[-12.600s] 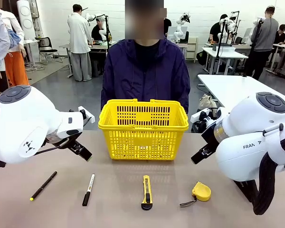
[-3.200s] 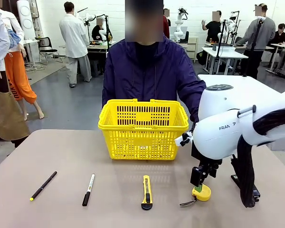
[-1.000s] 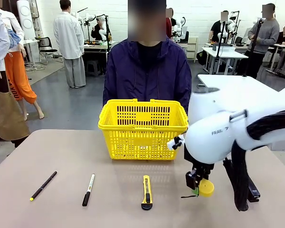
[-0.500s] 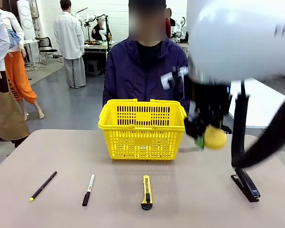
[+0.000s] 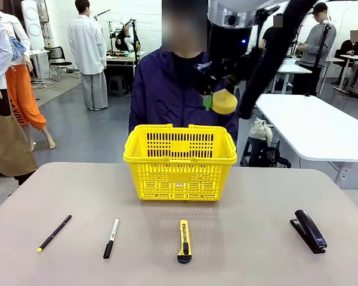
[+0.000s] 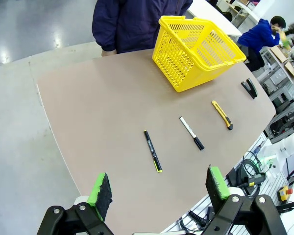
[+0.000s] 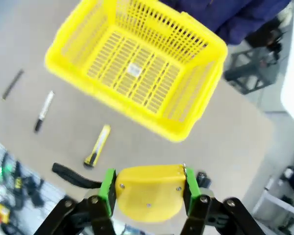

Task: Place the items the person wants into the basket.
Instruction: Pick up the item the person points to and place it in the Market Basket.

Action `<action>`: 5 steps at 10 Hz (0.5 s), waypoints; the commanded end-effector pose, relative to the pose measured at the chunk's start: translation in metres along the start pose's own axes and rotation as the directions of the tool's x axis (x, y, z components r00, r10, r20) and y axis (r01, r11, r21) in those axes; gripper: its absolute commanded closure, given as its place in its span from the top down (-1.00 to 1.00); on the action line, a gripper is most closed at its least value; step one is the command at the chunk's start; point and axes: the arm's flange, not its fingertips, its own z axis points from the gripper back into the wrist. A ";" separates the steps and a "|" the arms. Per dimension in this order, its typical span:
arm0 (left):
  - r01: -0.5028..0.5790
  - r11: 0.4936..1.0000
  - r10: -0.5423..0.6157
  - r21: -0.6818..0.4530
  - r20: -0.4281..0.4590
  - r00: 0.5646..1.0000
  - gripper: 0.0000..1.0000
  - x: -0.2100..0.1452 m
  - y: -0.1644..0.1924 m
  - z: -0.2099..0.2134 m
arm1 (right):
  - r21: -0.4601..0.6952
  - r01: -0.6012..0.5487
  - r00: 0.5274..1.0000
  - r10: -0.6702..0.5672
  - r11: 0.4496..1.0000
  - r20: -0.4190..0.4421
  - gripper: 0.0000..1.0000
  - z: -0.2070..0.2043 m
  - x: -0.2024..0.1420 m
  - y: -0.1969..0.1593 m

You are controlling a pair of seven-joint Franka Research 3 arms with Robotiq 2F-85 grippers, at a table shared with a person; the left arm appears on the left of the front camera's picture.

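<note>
Yellow tape measure (image 5: 224, 102) aloft near yellow basket (image 5: 180, 159) far-right corner; black pen (image 5: 54, 233) & marker (image 5: 111, 238) flat on table (image 5: 256, 196), front-left.

Beige table (image 5: 256, 196) — basket (image 5: 180, 179), pen (image 5: 54, 233), marker (image 5: 111, 238), utility knife (image 5: 184, 241), stapler (image 5: 310, 231)

- Left pincer (image 6: 159, 188): black linked fingers, bright green pads (image 6: 101, 188), silver screws at the joints.
- Right pincer (image 7: 148, 190): matching black links, green pads (image 7: 107, 188), round silver screw heads.
- Right arm (image 5: 235, 12): glossy white shell, black wrist section with a small blue light, thick black cable (image 5: 262, 59) alongside.
</note>
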 end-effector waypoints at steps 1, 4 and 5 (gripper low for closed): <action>0.021 1.000 -0.021 -0.013 0.012 1.000 1.00 0.000 0.001 0.002 | -0.006 0.102 0.995 -0.102 0.995 0.006 -1.00 -0.023 0.061 -0.026; 0.021 1.000 -0.021 -0.013 0.012 1.000 1.00 0.000 0.001 0.002 | 0.112 0.136 0.991 -0.133 0.984 -0.033 -1.00 -0.064 0.090 -0.068; 0.021 1.000 -0.021 -0.013 0.012 1.000 1.00 0.000 0.001 0.002 | 0.129 0.118 0.993 -0.114 0.984 -0.043 -1.00 -0.069 0.087 -0.072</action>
